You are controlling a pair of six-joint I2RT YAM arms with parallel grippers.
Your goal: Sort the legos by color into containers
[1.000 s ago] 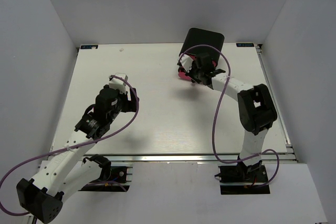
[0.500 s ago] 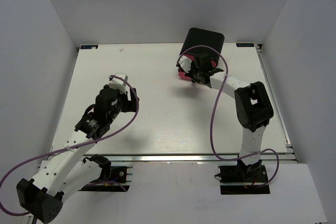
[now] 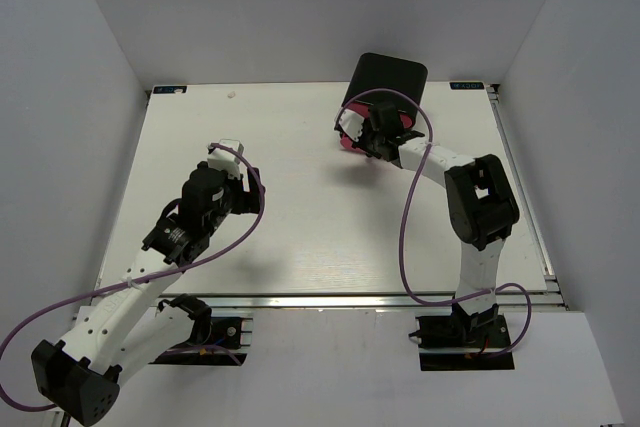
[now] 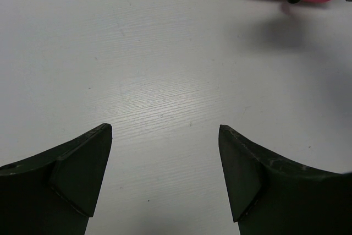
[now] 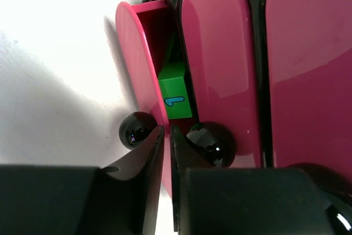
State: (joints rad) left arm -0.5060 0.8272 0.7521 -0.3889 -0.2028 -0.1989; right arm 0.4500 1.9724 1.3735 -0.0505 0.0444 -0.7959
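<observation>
Two arms rise from the near edge of the white, wood-grained bench (image 3: 300, 217); the left fingers (image 4: 71, 174) hang spread wide above it; farther back, the right fingers (image 5: 132, 191) are almost closed, a sliver between them, at the front of a pulled-out pink drawer (image 5: 132, 53) holding a green brick (image 5: 175, 94); the black cabinet (image 3: 392, 72) stands at the far edge, beneath plain grey walls (image 3: 300, 7).

White wood-grain table (image 3: 300, 237), grey walls (image 3: 300, 7)

Overhead camera looks down on table (image 3: 300, 237); right wrist camera faces the open drawer (image 5: 135, 64), left mostly bare table
</observation>
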